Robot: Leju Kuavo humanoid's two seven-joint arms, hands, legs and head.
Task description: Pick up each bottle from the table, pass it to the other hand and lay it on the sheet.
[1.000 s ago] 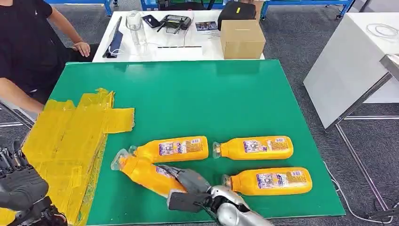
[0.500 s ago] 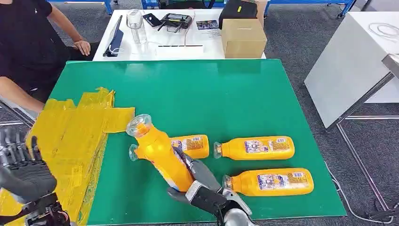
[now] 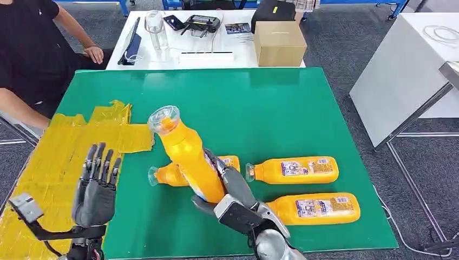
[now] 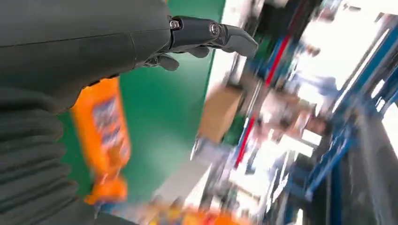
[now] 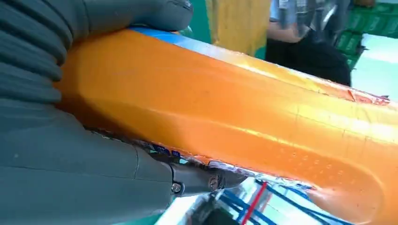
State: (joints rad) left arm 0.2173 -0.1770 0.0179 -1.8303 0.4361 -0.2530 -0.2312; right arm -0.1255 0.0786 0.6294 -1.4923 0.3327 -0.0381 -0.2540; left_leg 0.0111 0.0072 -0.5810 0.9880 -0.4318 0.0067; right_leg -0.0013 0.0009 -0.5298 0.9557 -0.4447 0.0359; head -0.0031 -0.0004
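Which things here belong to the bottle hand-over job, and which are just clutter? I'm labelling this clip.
Job:
held bottle
right hand
left hand
three lying bottles
yellow sheet

Clutter:
cardboard box
clear jar
black bag
seated person

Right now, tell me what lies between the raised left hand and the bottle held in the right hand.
In the head view the edge of the yellow sheet, the neck of a lying bottle and green mat show between the open left hand and the orange bottle that the right hand holds.
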